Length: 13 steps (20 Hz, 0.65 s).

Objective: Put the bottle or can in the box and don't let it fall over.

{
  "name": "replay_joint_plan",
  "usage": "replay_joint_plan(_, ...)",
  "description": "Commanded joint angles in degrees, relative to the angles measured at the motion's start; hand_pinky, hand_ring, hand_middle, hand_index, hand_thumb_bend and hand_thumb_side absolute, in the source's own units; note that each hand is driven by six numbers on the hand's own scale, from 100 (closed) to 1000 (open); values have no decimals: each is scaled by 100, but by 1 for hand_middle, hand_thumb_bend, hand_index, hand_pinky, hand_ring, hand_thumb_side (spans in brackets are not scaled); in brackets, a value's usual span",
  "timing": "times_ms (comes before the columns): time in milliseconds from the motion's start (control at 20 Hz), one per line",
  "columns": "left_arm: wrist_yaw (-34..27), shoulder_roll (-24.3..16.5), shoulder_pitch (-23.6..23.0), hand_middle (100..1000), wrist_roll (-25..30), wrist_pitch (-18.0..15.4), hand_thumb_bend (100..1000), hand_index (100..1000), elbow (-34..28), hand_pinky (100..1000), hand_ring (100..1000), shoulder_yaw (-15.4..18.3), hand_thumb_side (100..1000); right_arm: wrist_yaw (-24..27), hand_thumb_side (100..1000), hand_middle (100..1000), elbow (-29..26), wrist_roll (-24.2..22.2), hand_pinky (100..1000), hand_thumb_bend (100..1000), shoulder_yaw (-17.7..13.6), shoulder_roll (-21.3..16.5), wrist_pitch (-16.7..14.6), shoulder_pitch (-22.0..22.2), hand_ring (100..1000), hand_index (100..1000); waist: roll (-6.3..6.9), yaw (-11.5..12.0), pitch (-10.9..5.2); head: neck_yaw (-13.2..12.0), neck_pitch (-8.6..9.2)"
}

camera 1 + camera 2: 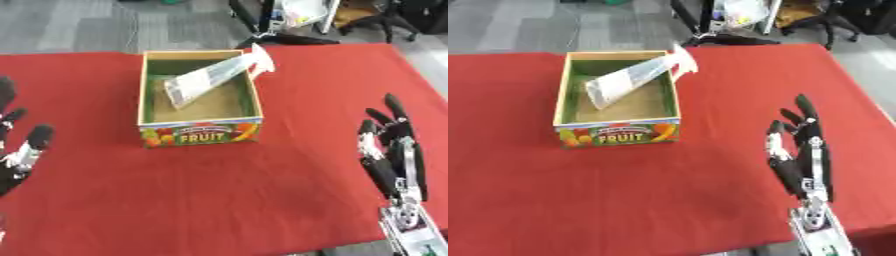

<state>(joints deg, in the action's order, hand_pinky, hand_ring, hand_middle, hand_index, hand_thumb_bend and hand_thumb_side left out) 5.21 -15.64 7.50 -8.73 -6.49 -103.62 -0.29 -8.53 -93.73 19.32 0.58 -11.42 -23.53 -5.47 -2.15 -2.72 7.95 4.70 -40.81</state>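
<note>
- While both hands are at the lower corners, the spray bottle (214, 77) lies tilted inside the fruit box (201, 131), its base down on the box floor and its white trigger head propped on the far right rim, poking out over the edge.
- Neither hand touches the bottle or the box; each is well apart from them.
- On the near wall of the box the word FRUIT shows among printed fruit pictures; the inside walls are green.
- Red cloth (262, 200) covers the counter, with bare cloth between the box and each hand.
- Fingers straight and pointing up, the right hand (802, 150) rests released at the lower right, holding nothing.
- Only the left eye view shows the left hand (22, 150), at the left edge, fingers relaxed and holding nothing; the right eye view leaves it out.
- Beyond the far edge of the counter lie grey floor, black stand legs (289, 37) and a chair base (385, 22), none touching the box.
</note>
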Motion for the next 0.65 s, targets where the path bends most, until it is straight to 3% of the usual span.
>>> replay_joint_plan(50, 62, 105, 29, 974, -103, -15, 652, 916, 74, 915, 1000, 63, 608, -25, 470, 1000, -33, 3, 791, 100, -24, -135, -19, -30, 863, 960, 24, 18, -101, -8, -11)
replay_joint_plan(650, 54, 202, 48, 973, -121, 61, 637, 917, 312, 914, 1000, 94, 631, -21, 470, 1000, 27, 20, 791, 100, -33, -127, -36, -21, 863, 960, 30, 41, -100, -14, -40)
